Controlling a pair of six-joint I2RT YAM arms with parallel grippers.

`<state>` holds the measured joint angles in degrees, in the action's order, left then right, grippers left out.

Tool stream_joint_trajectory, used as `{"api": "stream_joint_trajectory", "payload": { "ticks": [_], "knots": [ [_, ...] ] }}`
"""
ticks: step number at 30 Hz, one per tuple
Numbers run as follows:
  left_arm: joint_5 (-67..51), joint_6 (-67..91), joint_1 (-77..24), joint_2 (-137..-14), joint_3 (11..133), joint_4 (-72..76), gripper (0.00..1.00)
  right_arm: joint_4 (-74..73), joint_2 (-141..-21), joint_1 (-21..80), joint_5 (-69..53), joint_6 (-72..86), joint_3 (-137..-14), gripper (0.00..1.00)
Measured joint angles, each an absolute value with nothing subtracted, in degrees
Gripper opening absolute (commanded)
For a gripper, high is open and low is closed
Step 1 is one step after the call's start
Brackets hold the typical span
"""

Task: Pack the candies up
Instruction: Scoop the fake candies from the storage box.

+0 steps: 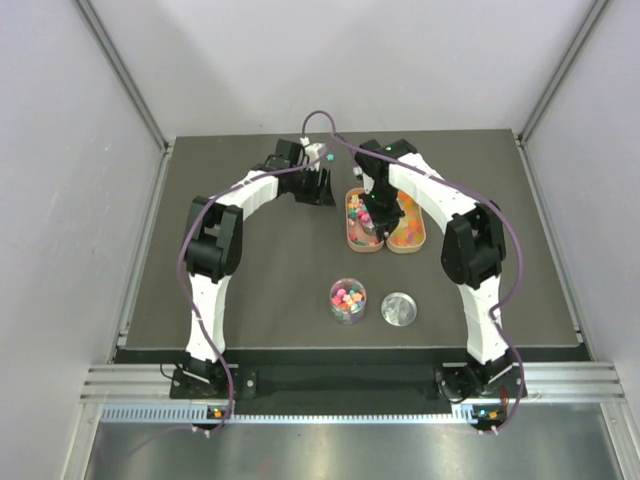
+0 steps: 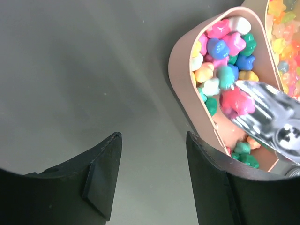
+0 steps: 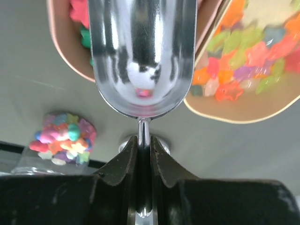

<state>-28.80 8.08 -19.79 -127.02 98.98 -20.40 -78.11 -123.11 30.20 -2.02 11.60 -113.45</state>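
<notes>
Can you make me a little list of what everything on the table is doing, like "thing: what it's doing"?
right gripper: shut on the scoop's handle
scoop: metal, dipped into the pink tray, looks almost empty
pink tray: partly filled with candies
candies: chunky; pink, blue, green, yellow
left gripper: open, holding nothing, beside the pink tray
second tray: see-through orange and yellow sweets
jar: clear, open, some candies inside
lid: flat on the table beside the jar

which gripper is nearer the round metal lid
Right. The right gripper, holding the scoop over the pink tray, is just beyond the lid; the left gripper is farther back and left.
</notes>
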Motion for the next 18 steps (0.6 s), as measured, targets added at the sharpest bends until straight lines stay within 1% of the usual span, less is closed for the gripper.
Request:
{"api": "stream_joint_trajectory", "payload": {
  "ticks": [1, 3, 7, 8, 12, 18],
  "knots": [
    [-28.8, 8.1, -19.7, -127.0, 99.0, -20.3, 0.66, -78.0, -123.5, 30.2, -2.0, 11.6, -114.7, 0.0],
    [-28.8, 7.9, -19.6, -127.6, 100.4, -20.1, 0.68, -77.5, -124.1, 30.2, -2.0, 11.6, -115.7, 0.0],
    [-27.8, 7.7, -19.4, -131.6, 107.8, -17.7, 0.72, -77.4, -125.4, 30.3, -2.1, 11.6, -115.9, 0.0],
    [-27.7, 7.6, -19.4, -132.7, 109.5, -16.9, 0.75, -77.4, -125.5, 30.4, -2.1, 11.6, -115.9, 0.0],
    [-27.3, 7.8, -19.5, -137.5, 115.0, -12.2, 0.81, -77.2, -125.4, 30.6, -2.2, 11.6, -115.2, 0.0],
    [-28.3, 9.1, -19.7, -142.3, 117.1, -7.1, 0.82, -77.3, -123.8, 30.9, -3.2, 11.1, -110.3, 0.0]
  ]
}}
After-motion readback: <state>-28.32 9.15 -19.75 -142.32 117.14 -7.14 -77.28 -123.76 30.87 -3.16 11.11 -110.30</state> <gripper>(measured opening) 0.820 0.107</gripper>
